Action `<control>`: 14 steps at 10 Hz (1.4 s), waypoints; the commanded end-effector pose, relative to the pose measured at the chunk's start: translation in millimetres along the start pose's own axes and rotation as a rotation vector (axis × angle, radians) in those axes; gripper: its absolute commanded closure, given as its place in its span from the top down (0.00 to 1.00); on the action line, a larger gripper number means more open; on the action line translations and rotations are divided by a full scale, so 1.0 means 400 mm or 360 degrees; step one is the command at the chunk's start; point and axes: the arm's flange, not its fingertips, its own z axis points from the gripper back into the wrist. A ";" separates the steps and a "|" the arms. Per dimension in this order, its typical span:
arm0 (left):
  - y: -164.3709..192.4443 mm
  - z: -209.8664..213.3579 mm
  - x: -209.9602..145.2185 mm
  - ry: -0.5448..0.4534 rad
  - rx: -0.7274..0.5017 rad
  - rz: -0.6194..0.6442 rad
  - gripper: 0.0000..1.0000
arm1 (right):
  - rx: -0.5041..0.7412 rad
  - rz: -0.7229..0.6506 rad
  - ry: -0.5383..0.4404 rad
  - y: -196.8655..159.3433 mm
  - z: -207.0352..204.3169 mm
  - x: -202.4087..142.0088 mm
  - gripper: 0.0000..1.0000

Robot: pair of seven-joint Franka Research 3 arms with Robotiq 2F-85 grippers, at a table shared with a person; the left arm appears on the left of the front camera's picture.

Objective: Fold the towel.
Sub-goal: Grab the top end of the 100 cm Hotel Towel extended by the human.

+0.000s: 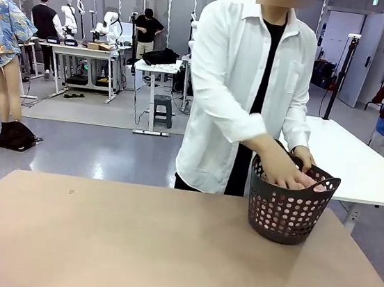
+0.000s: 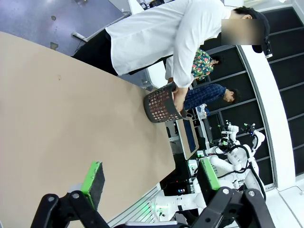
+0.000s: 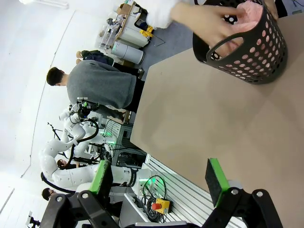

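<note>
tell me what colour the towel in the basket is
Salmon pink; the towel shows best in the right wrist view, inside the dark basket.

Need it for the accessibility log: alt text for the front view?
A person in a white shirt stands at the far side of a tan table, one hand on the rim and the other reaching into a dark perforated basket on its right part, where the pink towel lies.
</note>
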 end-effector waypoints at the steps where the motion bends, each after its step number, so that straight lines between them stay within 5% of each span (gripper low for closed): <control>1: -0.002 0.001 0.002 -0.0002 -0.0024 0.0012 1.00 | 0.0022 0.0013 -0.0005 0.002 0.000 0.002 1.00; 14: -0.002 0.001 0.002 -0.0002 -0.0024 0.0012 1.00 | 0.0022 0.0013 -0.0005 0.002 0.000 0.002 1.00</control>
